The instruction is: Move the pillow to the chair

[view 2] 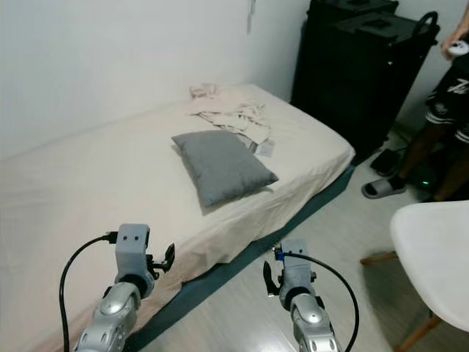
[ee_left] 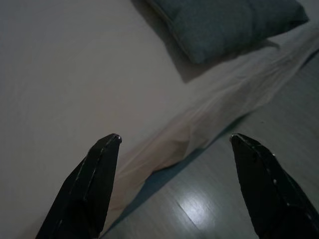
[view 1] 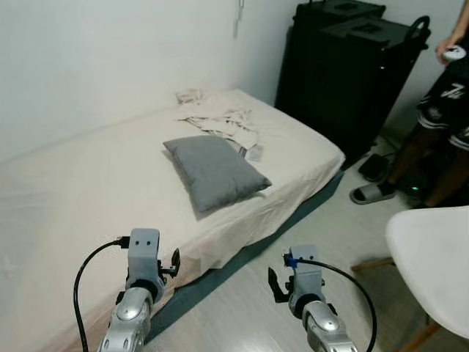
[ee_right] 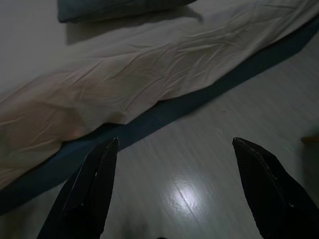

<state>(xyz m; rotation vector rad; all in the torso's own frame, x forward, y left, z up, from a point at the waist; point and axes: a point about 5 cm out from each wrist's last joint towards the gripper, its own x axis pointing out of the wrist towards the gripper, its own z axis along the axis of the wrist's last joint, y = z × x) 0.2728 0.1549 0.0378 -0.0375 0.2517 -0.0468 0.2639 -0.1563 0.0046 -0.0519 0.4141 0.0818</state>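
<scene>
A grey pillow (view 1: 217, 173) lies on the cream bed (view 1: 80, 191), near the bed's front edge. A white chair (view 1: 434, 264) stands on the floor at the right. My left gripper (ee_left: 174, 142) is open, held low over the bed's edge, with the pillow (ee_left: 224, 22) ahead of it. My right gripper (ee_right: 174, 144) is open above the floor beside the bed, and the pillow's edge (ee_right: 109, 9) lies farther off. Both arms (view 1: 143, 282) rise from below, well short of the pillow.
Crumpled white cloth (view 1: 220, 117) lies on the bed behind the pillow. A tall black cabinet (view 1: 344, 73) stands at the bed's far end. A person (view 1: 443, 110) stands at the far right, beside the chair. Pale floor (view 1: 249, 301) lies between bed and chair.
</scene>
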